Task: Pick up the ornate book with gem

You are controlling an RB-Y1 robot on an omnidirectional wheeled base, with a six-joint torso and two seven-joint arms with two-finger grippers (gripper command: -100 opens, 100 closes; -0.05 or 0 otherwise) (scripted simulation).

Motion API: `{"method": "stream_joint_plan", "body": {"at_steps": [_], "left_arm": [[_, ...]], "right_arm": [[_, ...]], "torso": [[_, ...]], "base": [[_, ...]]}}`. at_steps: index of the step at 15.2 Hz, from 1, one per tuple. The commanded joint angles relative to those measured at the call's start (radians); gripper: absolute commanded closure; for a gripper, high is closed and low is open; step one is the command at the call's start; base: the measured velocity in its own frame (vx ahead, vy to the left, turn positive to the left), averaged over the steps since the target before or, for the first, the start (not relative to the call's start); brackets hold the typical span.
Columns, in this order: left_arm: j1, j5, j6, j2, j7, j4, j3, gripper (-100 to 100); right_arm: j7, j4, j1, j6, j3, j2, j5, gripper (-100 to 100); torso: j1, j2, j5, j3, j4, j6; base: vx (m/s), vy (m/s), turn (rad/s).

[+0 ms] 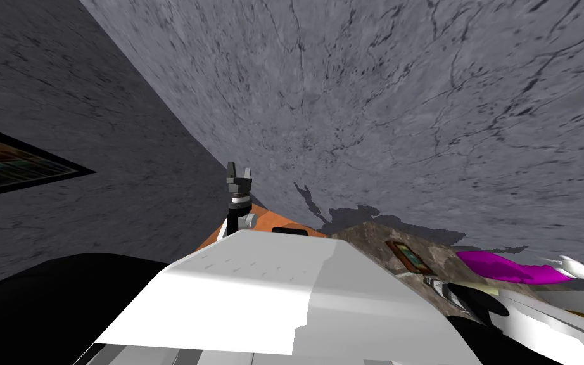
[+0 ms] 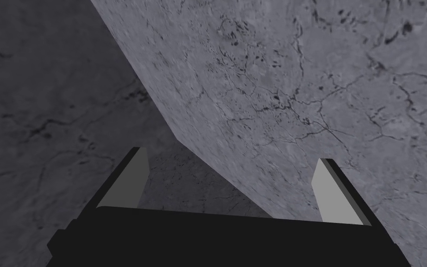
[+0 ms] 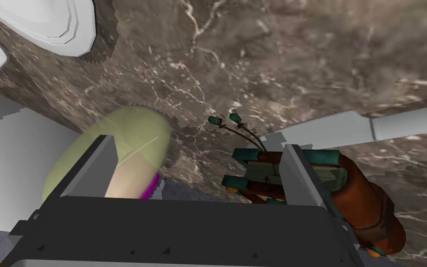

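- Brown marbled table (image 3: 300,55) lies under the right gripper (image 3: 198,143), whose two fingers stand wide apart with nothing between their pads.
- Book (image 3: 365,204): reddish-brown with teal corners, standing upright on the table. One finger (image 3: 303,178) crosses in front of it. A small part of the book shows inside the gap, and most of it lies past that finger, on its outer side. I cannot tell if the finger touches it.
- Two thin cords with teal tips (image 3: 226,120) run out from the book across the table.
- Pale green rounded thing (image 3: 129,139) with a magenta edge sits behind the other finger (image 3: 92,169), near the table's edge.
- White rounded object (image 3: 55,23) rests on the table's far part, well apart from the book. A light grey bar (image 3: 347,127) crosses just beyond the book.
- In the head view the book (image 1: 406,255) stands on the table (image 1: 367,237) on my right, with a magenta shape (image 1: 506,266) further right.
- Left gripper (image 1: 239,170) is raised in front of the grey wall (image 1: 379,95), its fingers (image 2: 333,194) spread and empty.
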Motion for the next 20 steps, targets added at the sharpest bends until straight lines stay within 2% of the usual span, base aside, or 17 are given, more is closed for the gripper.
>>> {"method": "stream_joint_plan", "body": {"at_steps": [1,2,3,4,6,7,8,9,10,11,12,14,20], "left_arm": [[0.000,0.000,0.000,0.000,0.000,0.000,0.000,0],[0.000,0.000,0.000,0.000,0.000,0.000,0.000,0],[0.000,0.000,0.000,0.000,0.000,0.000,0.000,0],[0.000,0.000,0.000,0.000,0.000,0.000,0.000,0],[0.000,0.000,0.000,0.000,0.000,0.000,0.000,0],[0.000,0.000,0.000,0.000,0.000,0.000,0.000,0],[0.000,0.000,0.000,0.000,0.000,0.000,0.000,0],[0.000,0.000,0.000,0.000,0.000,0.000,0.000,0],[0.000,0.000,0.000,0.000,0.000,0.000,0.000,0],[0.000,0.000,0.000,0.000,0.000,0.000,0.000,0],[0.000,0.000,0.000,0.000,0.000,0.000,0.000,0],[0.000,0.000,0.000,0.000,0.000,0.000,0.000,0],[0.000,0.000,0.000,0.000,0.000,0.000,0.000,0]], "right_arm": [[0.024,-0.002,0.040,-0.024,0.010,-0.021,0.037,-100],[0.054,-0.006,0.072,-0.054,0.018,-0.047,0.067,-100],[0.054,-0.006,0.088,-0.054,0.018,-0.047,0.080,-100],[0.083,-0.007,0.122,-0.083,0.026,-0.070,0.107,-100],[0.083,-0.007,0.133,-0.083,0.026,-0.070,0.122,-100],[0.110,-0.008,0.168,-0.110,0.032,-0.092,0.161,-100],[0.110,-0.008,0.175,-0.110,0.032,-0.092,0.161,-100],[0.135,-0.007,0.214,-0.136,0.039,-0.112,0.194,-100],[0.135,-0.007,0.214,-0.136,0.039,-0.112,0.197,-100],[0.158,-0.006,0.247,-0.161,0.044,-0.130,0.230,-100],[0.158,-0.006,0.250,-0.161,0.044,-0.130,0.230,-100],[0.198,-0.003,0.306,-0.203,0.054,-0.160,0.285,-100],[0.243,0.001,0.375,-0.253,0.065,-0.194,0.350,-100]], "torso": [[0.000,0.000,0.000,0.000,0.000,0.000],[0.000,0.000,0.000,0.000,0.000,0.000],[-0.001,0.000,0.000,0.000,0.000,0.000],[-0.001,-0.001,0.000,0.000,0.000,0.000],[-0.002,-0.002,0.000,-0.001,0.000,0.000],[-0.001,-0.001,0.000,0.000,0.000,0.000],[-0.001,0.000,0.000,0.000,0.000,0.000],[-0.001,0.000,0.000,0.000,0.000,0.000],[-0.002,0.000,0.000,0.000,0.000,0.000],[-0.002,0.000,-0.001,0.000,0.000,0.000],[-0.003,0.000,-0.001,0.000,0.000,0.000],[-0.003,-0.001,-0.001,0.000,0.000,0.000],[-0.004,0.000,-0.001,0.000,0.000,0.000]], "base": [[0.047,-0.012,0.074],[0.055,-0.013,0.089],[0.062,-0.019,0.073],[0.073,-0.026,0.069],[0.057,-0.024,0.044],[0.042,-0.018,0.064],[0.044,-0.024,0.066],[0.049,-0.034,0.077],[0.051,-0.038,0.067],[0.058,-0.046,0.085],[0.057,-0.045,0.063],[0.071,-0.047,0.086],[0.049,-0.053,0.052]]}}
